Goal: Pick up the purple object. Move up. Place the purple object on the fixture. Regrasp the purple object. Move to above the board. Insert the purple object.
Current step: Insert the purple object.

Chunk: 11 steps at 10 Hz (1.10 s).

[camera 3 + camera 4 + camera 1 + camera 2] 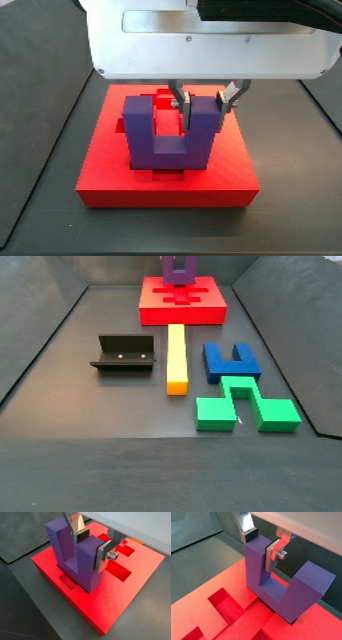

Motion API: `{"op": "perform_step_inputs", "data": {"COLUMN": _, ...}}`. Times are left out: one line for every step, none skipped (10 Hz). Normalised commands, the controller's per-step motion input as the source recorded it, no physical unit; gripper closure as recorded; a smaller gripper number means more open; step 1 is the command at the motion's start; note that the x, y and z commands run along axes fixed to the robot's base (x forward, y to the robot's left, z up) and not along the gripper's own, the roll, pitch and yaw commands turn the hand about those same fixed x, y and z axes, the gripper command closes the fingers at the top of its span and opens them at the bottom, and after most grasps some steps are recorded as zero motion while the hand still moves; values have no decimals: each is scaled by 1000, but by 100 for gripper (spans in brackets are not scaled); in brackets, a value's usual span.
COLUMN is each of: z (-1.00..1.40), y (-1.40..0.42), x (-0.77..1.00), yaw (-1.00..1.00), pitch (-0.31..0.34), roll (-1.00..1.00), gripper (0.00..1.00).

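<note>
Gripper (205,104) fingers are clamping one prong of the purple object (168,134); we are seating it upright into the board (107,178), with release remaining.

the gripper (92,543) has flat, bare silver metal fingers (246,522) with dark pads, clamped on one prong of the matt purple object (79,558). the red board (127,607) looks like plastic with a fine, slightly rough grain. the fixture (124,355) is dull black.
</note>
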Motion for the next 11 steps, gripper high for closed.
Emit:
{"op": "perform_step_inputs", "data": {"z": -117, "y": -11, "x": 63, "yaw": -9, "pitch": 0, "roll": 3, "gripper": 100}}
{"op": "perform_step_inputs", "data": {"z": -171, "y": -9, "x": 0, "yaw": 0, "pitch": 0, "roll": 21, "gripper": 100}}
{"op": "perform_step_inputs", "data": {"z": -220, "y": 0, "x": -34, "yaw": 0, "pitch": 0, "roll": 10, "gripper": 100}}
{"op": "perform_step_inputs", "data": {"z": -140, "y": 0, "x": -74, "yaw": 0, "pitch": 0, "roll": 0, "gripper": 100}}
{"op": "perform_step_inputs", "data": {"z": -169, "y": -20, "x": 0, "yaw": 0, "pitch": 0, "roll": 0, "gripper": 100}}
{"op": "perform_step_inputs", "data": {"z": -263, "y": -17, "x": 6, "yaw": 0, "pitch": 13, "roll": 23, "gripper": 100}}
{"op": "perform_step_inputs", "data": {"z": -320, "y": -31, "x": 34, "yaw": 0, "pitch": 47, "roll": 57, "gripper": 100}}
{"op": "perform_step_inputs", "data": {"z": -397, "y": -60, "x": 69, "yaw": 0, "pitch": 80, "roll": 99, "gripper": 100}}
{"op": "perform_step_inputs", "data": {"z": -457, "y": -89, "x": 80, "yaw": -11, "pitch": 109, "roll": 126, "gripper": 100}}
{"op": "perform_step_inputs", "data": {"z": -503, "y": -106, "x": 91, "yaw": -23, "pitch": 130, "roll": 141, "gripper": 100}}
{"op": "perform_step_inputs", "data": {"z": -540, "y": -111, "x": 151, "yaw": -51, "pitch": 131, "roll": 134, "gripper": 100}}
